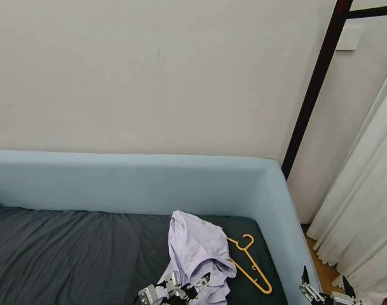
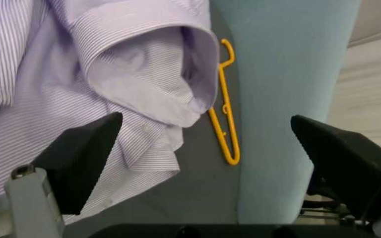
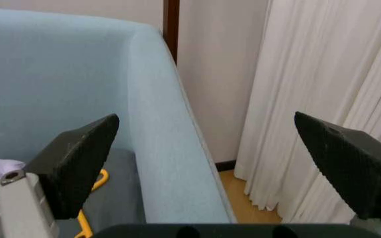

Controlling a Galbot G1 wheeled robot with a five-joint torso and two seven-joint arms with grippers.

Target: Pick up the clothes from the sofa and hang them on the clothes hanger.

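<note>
On the dark grey seat (image 1: pixel 66 254) of the pale blue sofa (image 1: pixel 136 181), close to its right end, lies a crumpled lilac shirt (image 1: pixel 196 248) with fine stripes. The folded collar faces outward, toward the armrest (image 1: pixel 276 216). Just beside the shirt, between it and the armrest, an orange hanger (image 1: pixel 250 260) lies flat on the seat. Its hook points toward the backrest, and part of one shoulder is tucked under the edge of the cloth.

The left gripper (image 2: pixel 205 121) sits at the near edge of the shirt, low in the head view. Its two black fingers (image 2: pixel 85 158) are spread wide with nothing pinched between them. The shirt's collar and the hanger show in the gap between them. The fingers do not touch the cloth.

The right gripper (image 3: pixel 207 118) is off to the right, outside the armrest and above a strip of wooden floor (image 3: pixel 243 198). It is also spread wide and holds nothing. Its wrist view looks along the armrest toward the corner of the room.

Behind the sofa stands a plain light wall (image 1: pixel 149 70). A dark pole (image 1: pixel 311 95) rises from behind the sofa's right corner, and a white curtain (image 1: pixel 365 216) hangs further right.
</note>
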